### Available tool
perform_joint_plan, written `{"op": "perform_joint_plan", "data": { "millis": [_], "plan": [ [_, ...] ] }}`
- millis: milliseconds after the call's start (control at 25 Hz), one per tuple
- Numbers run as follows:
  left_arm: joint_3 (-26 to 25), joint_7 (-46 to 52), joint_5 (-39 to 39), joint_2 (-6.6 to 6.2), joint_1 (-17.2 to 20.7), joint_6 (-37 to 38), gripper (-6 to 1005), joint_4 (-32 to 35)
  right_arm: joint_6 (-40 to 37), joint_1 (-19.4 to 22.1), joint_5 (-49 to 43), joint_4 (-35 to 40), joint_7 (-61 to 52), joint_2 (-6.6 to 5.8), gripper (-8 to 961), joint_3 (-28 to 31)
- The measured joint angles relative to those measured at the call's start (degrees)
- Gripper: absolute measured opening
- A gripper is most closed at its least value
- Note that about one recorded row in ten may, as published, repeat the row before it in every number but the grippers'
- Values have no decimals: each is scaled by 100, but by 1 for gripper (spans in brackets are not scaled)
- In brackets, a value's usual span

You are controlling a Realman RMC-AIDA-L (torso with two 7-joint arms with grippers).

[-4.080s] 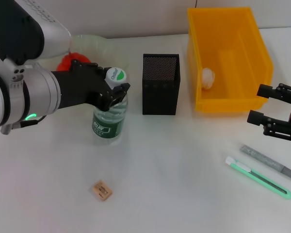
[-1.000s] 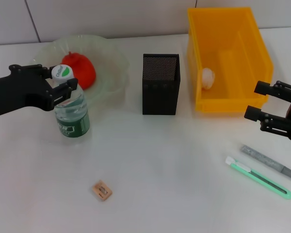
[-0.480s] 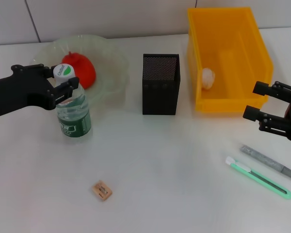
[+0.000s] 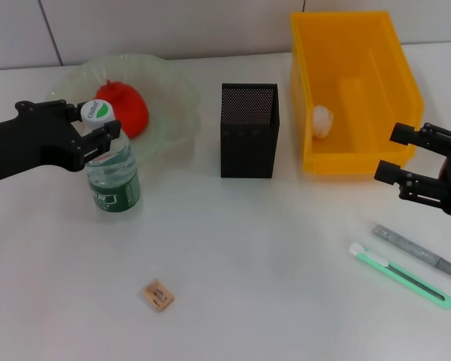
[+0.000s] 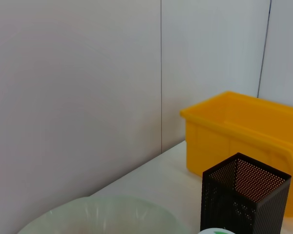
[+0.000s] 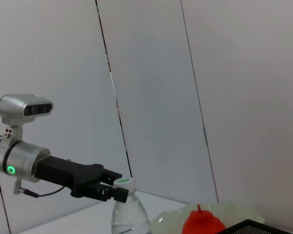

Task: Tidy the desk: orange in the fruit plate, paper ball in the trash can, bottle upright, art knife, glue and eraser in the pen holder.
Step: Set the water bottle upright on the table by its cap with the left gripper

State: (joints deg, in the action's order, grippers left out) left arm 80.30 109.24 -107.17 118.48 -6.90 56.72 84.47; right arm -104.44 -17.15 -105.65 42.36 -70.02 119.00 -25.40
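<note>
My left gripper [image 4: 96,129], at nine o'clock, clamps the clear plastic water bottle's [image 4: 113,179] neck; light, slippery, bottom-heavy

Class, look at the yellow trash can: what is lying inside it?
Inside the yellow trash can one white paper ball rests against its left inner wall. The front wall hides part of the floor.
</note>
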Motion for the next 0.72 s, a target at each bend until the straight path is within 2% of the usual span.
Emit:
{"op": "perform_joint_plan", "data": {
  "millis": [720],
  "plan": [
    [-21, 0, -1, 0, -9, 60, 554, 13, 12, -7, 0, -6, 28, 0, 718, 0]
  ]
}}
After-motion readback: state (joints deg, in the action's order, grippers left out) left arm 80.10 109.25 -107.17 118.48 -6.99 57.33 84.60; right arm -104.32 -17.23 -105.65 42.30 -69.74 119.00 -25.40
